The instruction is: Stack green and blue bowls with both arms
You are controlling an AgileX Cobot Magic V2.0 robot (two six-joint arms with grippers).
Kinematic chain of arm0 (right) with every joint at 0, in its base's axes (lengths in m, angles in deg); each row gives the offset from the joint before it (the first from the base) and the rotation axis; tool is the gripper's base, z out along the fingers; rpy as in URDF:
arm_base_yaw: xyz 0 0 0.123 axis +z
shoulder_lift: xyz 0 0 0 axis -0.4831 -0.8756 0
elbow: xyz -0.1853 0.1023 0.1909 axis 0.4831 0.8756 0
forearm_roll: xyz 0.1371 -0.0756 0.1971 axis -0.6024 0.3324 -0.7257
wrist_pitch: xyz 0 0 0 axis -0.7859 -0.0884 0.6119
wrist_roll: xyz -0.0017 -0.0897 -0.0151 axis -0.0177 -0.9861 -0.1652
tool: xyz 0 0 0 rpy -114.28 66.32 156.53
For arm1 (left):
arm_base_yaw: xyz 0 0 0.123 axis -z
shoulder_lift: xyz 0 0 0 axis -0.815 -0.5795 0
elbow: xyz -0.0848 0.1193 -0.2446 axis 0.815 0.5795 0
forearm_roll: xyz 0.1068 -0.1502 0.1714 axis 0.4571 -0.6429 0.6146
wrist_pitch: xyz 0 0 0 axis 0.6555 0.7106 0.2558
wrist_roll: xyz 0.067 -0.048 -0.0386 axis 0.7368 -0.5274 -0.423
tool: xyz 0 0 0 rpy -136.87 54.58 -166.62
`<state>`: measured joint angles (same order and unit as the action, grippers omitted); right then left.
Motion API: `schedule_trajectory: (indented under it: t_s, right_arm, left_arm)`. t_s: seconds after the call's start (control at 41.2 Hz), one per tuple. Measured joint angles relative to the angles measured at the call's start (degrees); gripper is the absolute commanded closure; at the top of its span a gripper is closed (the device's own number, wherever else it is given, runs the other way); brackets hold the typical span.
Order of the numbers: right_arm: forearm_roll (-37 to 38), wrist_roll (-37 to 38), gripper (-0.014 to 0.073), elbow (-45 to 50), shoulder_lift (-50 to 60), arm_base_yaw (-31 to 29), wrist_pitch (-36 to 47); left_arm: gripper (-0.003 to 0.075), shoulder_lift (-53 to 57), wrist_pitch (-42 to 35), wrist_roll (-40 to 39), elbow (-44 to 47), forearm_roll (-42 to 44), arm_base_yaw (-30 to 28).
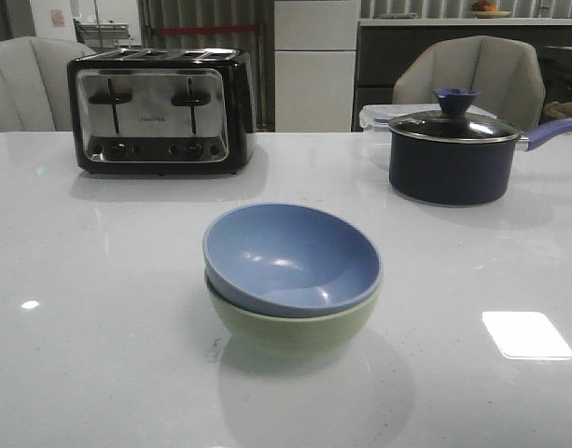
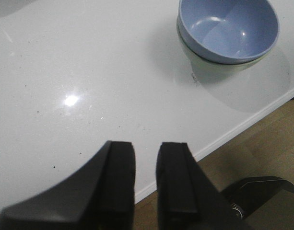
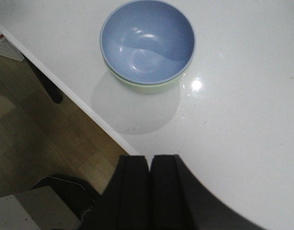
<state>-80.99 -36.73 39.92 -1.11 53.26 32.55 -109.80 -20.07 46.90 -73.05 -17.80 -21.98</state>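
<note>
A dusty blue bowl [image 1: 290,259] is sitting in a pale green bowl [image 1: 295,329]. The white table [image 1: 99,308] is gleaming beside a chrome-and-black toaster [image 1: 158,111] and navy saucepan [image 1: 451,157].

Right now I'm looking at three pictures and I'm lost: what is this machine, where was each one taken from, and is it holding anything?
It is a robot with two arms, each ending in a pincer. One camera looks forward over the white table; the other two sit on the wrists.

On the table, the blue bowl sits nested in the green bowl, already stacked. Behind them stand a toaster and a dark lidded saucepan.

The left pincer, a small gap between its fingers, and the right pincer, fingers almost together, both hold nothing and stay clear of the bowls, near the table's edge.
</note>
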Motion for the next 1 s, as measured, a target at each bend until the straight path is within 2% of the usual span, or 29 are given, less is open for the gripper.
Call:
schedule_trajectory:
  t_s: [0.777, 0.899, 0.996]
  right_arm:
    - [0.0, 0.0, 0.0565, 0.0, 0.0, 0.0, -0.3]
    - [0.0, 0.0, 0.0565, 0.0, 0.0, 0.0, -0.3]
    - [0.0, 0.0, 0.0565, 0.0, 0.1, 0.0, -0.3]
  left_arm:
    - [0.0627, 0.9, 0.0, 0.0, 0.0, 0.1, -0.2]
    - [0.0627, 4.6, -0.1, 0.0, 0.3, -0.2, -4.0]
    - [0.0627, 10.0, -3.1, 0.0, 2.8, 0.0, -8.6]
